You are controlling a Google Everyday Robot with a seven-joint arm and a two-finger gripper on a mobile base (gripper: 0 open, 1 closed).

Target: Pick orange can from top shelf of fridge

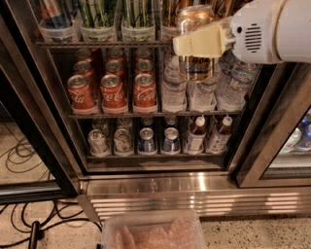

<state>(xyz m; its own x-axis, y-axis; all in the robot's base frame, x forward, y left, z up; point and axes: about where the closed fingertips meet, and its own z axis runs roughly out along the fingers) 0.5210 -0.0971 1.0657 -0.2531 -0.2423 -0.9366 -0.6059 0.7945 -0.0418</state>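
Note:
The orange can (pixel 196 67) is a tall copper-coloured can with a silver rim. It is held upright in front of the fridge, level with the top shelf (pixel 97 44) and overlapping the water bottles behind it. My gripper (pixel 193 44) is at the upper right, on a white arm. It is shut on the can, with a cream finger (pixel 204 42) lying across the can's middle. The fridge (pixel 160 187) is open, with wire racks and a ribbed steel base.
Tubs of green-and-white striped cans (pixel 95 14) line the top shelf. Red cola cans (pixel 112 91) and water bottles (pixel 173 87) fill the middle rack. Small cans and bottles (pixel 146 141) stand below. A plastic tub (pixel 153 233) sits on the floor in front, and cables (pixel 24 155) lie at the left.

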